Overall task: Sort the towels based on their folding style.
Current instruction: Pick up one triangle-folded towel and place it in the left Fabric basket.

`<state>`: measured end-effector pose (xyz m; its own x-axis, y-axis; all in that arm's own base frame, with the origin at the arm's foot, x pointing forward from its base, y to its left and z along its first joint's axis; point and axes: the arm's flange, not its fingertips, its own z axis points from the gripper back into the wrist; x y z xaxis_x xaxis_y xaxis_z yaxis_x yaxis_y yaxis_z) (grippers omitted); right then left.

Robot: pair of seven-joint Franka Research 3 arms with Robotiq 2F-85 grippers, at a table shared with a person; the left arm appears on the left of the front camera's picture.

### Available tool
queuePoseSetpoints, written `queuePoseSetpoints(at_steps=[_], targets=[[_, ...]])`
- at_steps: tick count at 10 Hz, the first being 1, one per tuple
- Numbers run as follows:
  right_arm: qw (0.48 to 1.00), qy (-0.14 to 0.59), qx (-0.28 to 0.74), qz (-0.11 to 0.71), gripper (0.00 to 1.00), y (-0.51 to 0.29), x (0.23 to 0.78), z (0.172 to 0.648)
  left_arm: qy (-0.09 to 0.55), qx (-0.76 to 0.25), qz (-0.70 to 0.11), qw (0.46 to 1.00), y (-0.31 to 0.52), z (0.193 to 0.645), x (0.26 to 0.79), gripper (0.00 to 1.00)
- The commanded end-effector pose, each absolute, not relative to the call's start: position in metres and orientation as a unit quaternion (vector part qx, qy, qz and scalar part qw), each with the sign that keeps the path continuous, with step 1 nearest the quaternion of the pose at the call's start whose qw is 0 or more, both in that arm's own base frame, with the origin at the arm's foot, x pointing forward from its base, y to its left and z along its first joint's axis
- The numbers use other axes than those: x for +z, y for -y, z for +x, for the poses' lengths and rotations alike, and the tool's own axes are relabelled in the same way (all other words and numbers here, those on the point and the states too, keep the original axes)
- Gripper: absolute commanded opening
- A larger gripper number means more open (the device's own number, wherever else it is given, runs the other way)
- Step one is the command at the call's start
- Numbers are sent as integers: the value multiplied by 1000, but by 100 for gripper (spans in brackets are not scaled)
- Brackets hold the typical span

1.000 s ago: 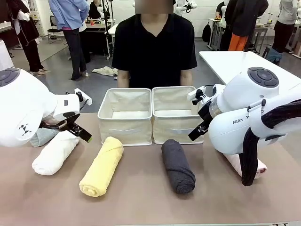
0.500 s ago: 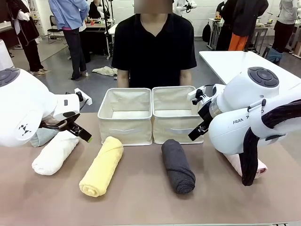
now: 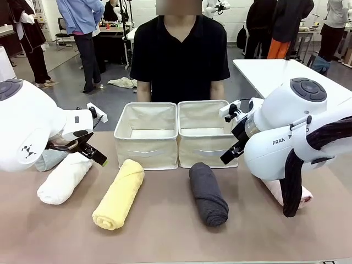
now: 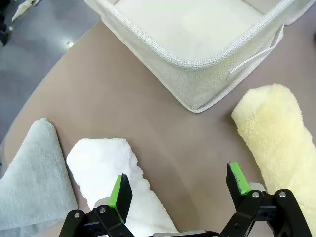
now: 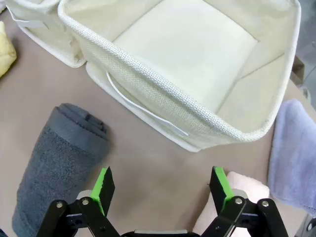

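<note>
Left hand (image 4: pixel 180 181) gapes empty over bare tabletop (image 4: pixel 163 138) between white towel (image 4: pixel 106 160) and yellow towel (image 4: pixel 276 133). Right hand (image 5: pixel 163 185), equally wide and empty, hangs between dark grey towel (image 5: pixel 59 158) and pink towel (image 5: pixel 248 182).

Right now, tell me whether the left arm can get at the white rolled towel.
Probably yes. The left claw hangs open close above the white towel, and nothing lies between them. The grey-green towel right beside the white one may crowd the grasp on that side.
</note>
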<state>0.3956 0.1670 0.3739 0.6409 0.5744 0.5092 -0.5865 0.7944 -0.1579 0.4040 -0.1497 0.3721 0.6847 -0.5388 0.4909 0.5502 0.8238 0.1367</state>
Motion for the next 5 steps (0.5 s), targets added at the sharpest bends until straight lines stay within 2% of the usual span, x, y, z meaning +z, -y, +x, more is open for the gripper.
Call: queuePoseSetpoints(at_steps=[1,4,5], targets=[[906,277,320,11,100,-167,374,396,264,-297,-11,918,150,404,372,100],[906,277,320,11,100,-167,374,396,264,-297,-11,918,150,404,372,100],[898,296,325,-2,100,-172,407,383,268,-309,0,912,153,394,405,100]])
